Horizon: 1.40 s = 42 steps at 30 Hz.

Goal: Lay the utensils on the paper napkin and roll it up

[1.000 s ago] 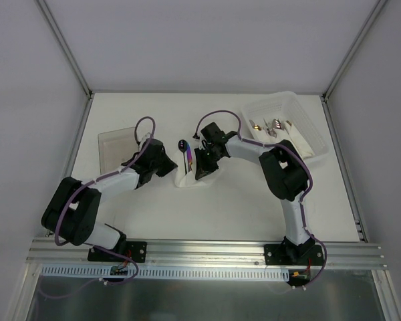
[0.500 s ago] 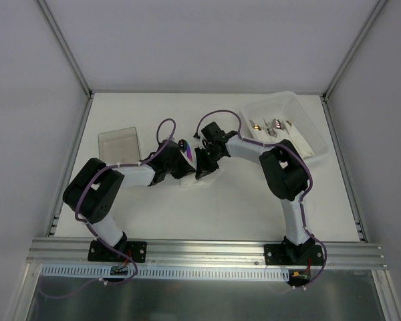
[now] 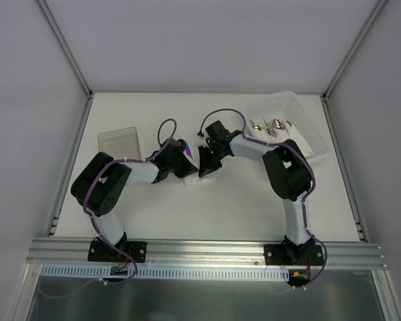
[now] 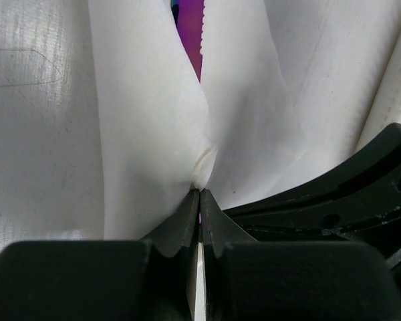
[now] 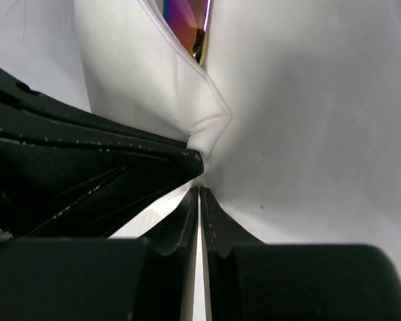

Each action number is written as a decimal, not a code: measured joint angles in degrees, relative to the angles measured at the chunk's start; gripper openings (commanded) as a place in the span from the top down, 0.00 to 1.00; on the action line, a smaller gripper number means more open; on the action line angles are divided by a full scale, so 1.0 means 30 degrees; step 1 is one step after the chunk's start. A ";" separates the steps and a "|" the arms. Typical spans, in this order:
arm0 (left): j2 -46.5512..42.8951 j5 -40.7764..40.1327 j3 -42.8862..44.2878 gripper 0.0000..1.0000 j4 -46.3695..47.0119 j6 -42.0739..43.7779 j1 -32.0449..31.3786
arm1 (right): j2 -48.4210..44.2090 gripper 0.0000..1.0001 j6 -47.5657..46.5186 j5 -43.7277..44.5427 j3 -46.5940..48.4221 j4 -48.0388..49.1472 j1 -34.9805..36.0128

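The paper napkin (image 3: 194, 178) lies mid-table, gathered up between my two grippers. My left gripper (image 3: 184, 162) is shut on its left fold and my right gripper (image 3: 203, 165) is shut beside it, holding no fold, fingertips almost touching. In the left wrist view the jaws (image 4: 200, 194) pinch the white napkin (image 4: 147, 127), and the iridescent purple utensil (image 4: 190, 40) shows in the slit between the folds. In the right wrist view the jaws (image 5: 199, 190) are shut beside the napkin's fold, and the same rainbow utensil (image 5: 180, 17) peeks out. The black spoon's head shows beside my left gripper.
A clear plastic box (image 3: 307, 124) at the back right holds silver and gold-toned cutlery (image 3: 271, 126). A clear flat lid (image 3: 118, 142) lies at the back left. Metal frame posts stand at the table's far corners.
My left arm has swung right to the napkin and shut on it beside the right gripper. The napkin is now folded up over the utensils, leaving the black spoon's head uncovered.
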 measured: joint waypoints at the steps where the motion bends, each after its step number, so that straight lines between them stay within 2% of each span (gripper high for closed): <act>1: 0.0029 0.0000 0.0022 1.00 -0.0007 -0.0080 0.0000 | -0.0131 0.91 -0.0087 0.0036 -0.0146 0.0073 -0.0029; 11: 0.0146 0.0022 0.0517 1.00 -0.0794 -0.0080 0.0000 | -0.2572 0.89 -0.0867 -0.0051 -0.2280 0.0160 -0.1778; 23: 0.0182 0.0321 0.1056 1.00 -0.1727 0.0248 0.0000 | -0.1253 0.90 -0.1078 -0.0335 -0.1931 0.0386 -0.2200; 42: 0.0299 0.0576 0.2331 1.00 -0.2171 0.0452 -0.0335 | -0.1086 0.91 -0.1086 -0.0386 -0.1690 0.0386 -0.2200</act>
